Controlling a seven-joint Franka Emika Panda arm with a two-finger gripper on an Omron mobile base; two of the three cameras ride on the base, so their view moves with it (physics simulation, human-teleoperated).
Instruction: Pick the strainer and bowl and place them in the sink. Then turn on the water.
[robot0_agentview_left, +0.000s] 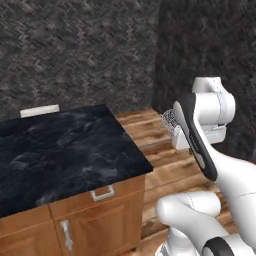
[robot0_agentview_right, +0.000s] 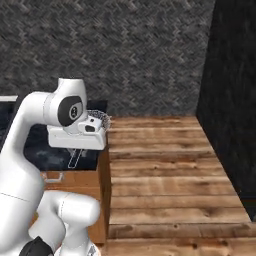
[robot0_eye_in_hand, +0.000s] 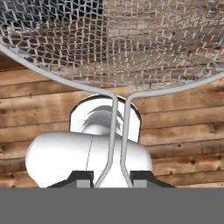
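Currently one strainer (robot0_eye_in_hand: 131, 48) is held in the gripper (robot0_eye_in_hand: 111, 179), jaws closed on its thin wire handle. One mesh basket shows, raised in the air past the right edge of the black marble surface (robot0_agentview_left: 65, 150), over the wooden floor (robot0_agentview_right: 170, 170). Two finger tips (robot0_eye_in_hand: 81, 178) flank the handle's two wires. One cabinet drawer handle (robot0_agentview_left: 102, 193) shows below the surface.

My arm rises from the lower right of the left base frame, elbow bent, wrist at centre right. My gripper (robot0_eye_in_hand: 112, 177) is clamped on the strainer's (robot0_eye_in_hand: 131, 39) handle.
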